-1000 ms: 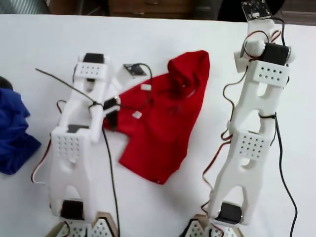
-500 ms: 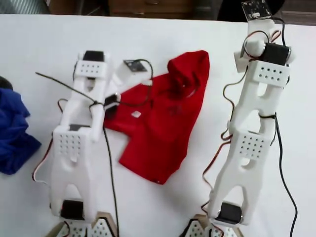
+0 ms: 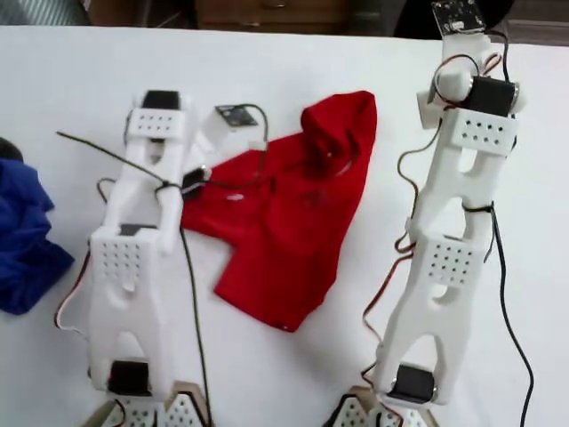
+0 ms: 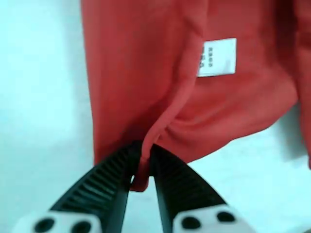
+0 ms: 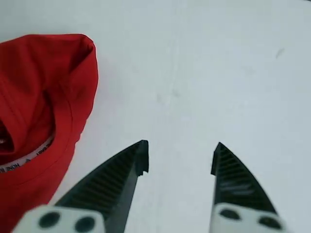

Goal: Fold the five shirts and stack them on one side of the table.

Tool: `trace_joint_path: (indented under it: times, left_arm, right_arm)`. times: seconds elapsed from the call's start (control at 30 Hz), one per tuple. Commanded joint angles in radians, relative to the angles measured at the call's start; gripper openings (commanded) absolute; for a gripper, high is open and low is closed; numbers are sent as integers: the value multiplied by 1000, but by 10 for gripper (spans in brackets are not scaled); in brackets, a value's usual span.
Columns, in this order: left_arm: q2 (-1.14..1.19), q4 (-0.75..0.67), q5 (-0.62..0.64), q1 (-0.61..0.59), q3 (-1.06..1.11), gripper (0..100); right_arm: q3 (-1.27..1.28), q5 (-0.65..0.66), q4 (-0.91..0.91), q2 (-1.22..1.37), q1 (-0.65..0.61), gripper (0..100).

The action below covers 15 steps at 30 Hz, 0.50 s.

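Pinching the red shirt, left fingers clench; right fingers gape above table.

Saw a plain white desk spanning the high view from side to side, evenly lit, with only soft shadows on it. Made out brown wooden furniture just past its far edge, with dark gaps to either side. Noted a grey ribbed surface at the far left corner. Found the same white top, faintly marked, in the right wrist view.
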Motion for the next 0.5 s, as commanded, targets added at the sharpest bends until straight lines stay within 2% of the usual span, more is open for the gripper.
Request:
trace_joint_path:
  times: [0.0,0.13,0.23,0.33,0.47]
  left_arm:
    - [-109,23,31,-91,-35,25]
    - [-166,26,58,-172,8,25]
    - [-206,25,54,-189,117,25]
    - [-267,25,58,-203,239,25]
    - [-365,23,61,-227,390,25]
  right_arm:
    - [-26,-173,18,-85,-79,215]
    - [-17,-213,-88,-31,-222,215]
    - [-11,-215,-223,30,-306,216]
    - [-11,-215,-262,81,-395,221]
    - [-11,-215,-285,163,-501,323]
